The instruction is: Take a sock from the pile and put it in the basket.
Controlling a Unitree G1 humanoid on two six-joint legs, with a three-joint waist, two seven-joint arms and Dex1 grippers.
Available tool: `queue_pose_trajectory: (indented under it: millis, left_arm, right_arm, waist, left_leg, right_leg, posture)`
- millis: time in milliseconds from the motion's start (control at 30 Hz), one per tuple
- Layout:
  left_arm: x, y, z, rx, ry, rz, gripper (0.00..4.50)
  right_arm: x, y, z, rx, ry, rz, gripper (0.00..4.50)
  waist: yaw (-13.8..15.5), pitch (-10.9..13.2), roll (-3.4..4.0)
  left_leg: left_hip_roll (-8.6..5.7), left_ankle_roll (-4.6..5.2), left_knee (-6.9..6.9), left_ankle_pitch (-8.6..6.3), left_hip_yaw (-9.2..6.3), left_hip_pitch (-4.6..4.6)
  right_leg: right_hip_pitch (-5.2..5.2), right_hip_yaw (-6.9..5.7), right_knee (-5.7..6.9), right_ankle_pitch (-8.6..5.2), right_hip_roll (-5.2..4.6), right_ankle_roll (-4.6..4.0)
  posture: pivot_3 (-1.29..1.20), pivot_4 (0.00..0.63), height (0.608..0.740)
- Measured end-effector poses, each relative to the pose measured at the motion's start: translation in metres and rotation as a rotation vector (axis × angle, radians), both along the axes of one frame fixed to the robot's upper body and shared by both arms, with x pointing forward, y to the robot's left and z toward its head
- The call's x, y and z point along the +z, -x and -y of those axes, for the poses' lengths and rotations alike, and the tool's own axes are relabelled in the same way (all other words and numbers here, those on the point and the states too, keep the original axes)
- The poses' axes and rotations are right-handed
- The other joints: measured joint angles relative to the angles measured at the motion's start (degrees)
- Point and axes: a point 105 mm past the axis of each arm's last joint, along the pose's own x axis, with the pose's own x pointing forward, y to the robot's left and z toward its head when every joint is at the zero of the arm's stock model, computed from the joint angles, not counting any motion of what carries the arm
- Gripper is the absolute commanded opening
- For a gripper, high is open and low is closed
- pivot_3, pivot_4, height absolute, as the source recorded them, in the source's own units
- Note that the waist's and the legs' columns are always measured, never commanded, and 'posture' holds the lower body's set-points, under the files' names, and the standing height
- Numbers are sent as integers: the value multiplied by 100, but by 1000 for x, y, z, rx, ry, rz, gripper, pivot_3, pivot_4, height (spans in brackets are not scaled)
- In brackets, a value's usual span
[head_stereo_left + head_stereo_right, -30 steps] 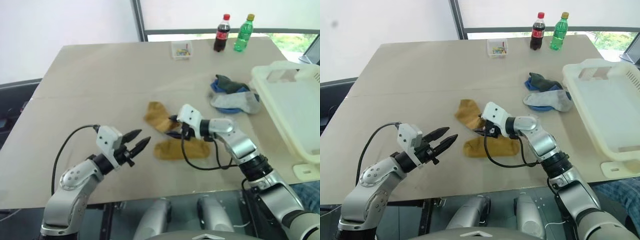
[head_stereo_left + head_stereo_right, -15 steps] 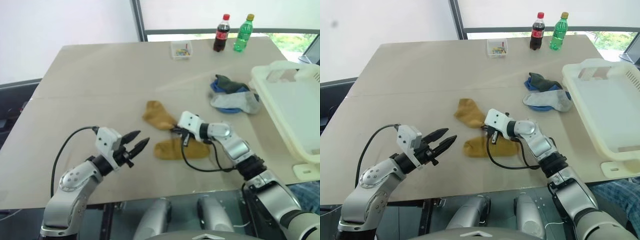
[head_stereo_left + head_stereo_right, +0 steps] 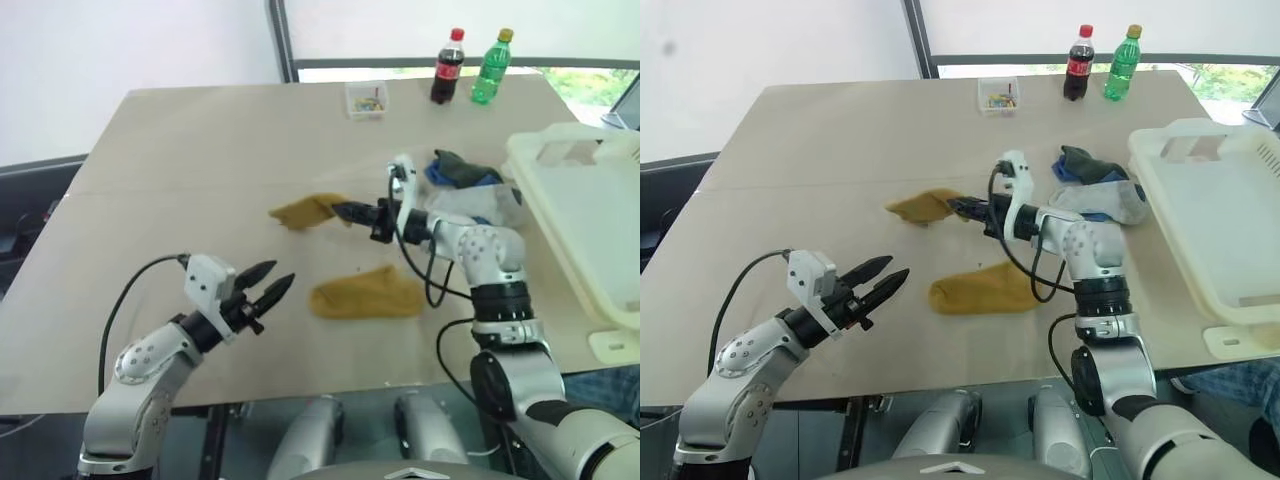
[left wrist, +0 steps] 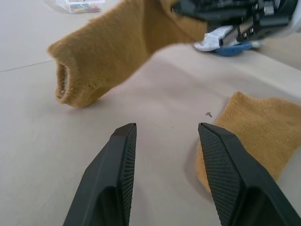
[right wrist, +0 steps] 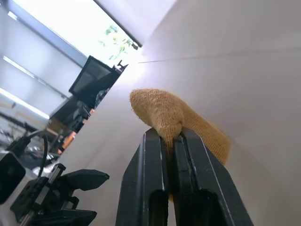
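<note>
Right fingers (image 3: 345,212) pinching mustard sock (image 3: 305,211), lifted

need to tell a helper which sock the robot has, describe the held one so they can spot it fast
Start at the tan table and find the right gripper near its middle. The mustard sock pinched in its fingers is lifted off the surface, unlike the matching yellow sock lying flat nearer the robot.

table (image 3: 200,150): beige | wall (image 3: 120,40): white; window (image 3: 400,25): bright
</note>
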Motion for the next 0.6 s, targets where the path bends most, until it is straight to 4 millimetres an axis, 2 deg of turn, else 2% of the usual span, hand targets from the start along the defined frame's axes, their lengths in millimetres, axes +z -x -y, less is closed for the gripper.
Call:
queue_pose_trajectory:
  millis: [100, 200, 400, 600]
  left_arm:
    - [0, 0, 0, 1, 1, -4, 2205]
    - [-1, 0, 0, 0, 1, -7, 2205]
    - [2, -4, 1, -3, 2, 1, 2205]
    - [2, -4, 1, -4, 2, 1, 2205]
  right_arm:
    - [-18, -4, 14, -76, 9, -110, 78]
    - [-27, -5, 18, -112, 27, -146, 78]
    - [-21, -1, 13, -113, -27, -160, 78]
    - [-18, -15, 31, -200, -47, -239, 78]
  waist:
    - [-18, 1, 1]
    - [-61, 1, 3]
    - [-51, 2, 4]
    - [-46, 2, 4]
  left_leg:
    - [1, 0, -1, 0, 1, 0]
    - [4, 0, -3, 0, 6, 0]
    - [3, 0, -3, 0, 6, 0]
    - [2, 0, -3, 0, 6, 0]
  right_leg:
    - [0, 2, 2, 0, -2, 0]
    - [-2, 7, 4, 0, -1, 0]
    - [-1, 6, 4, 0, 0, 1]
    - [-1, 6, 3, 0, 0, 0]
  posture:
    - [0, 150, 739]
    - [0, 150, 739]
    - [0, 150, 739]
    - [0, 150, 739]
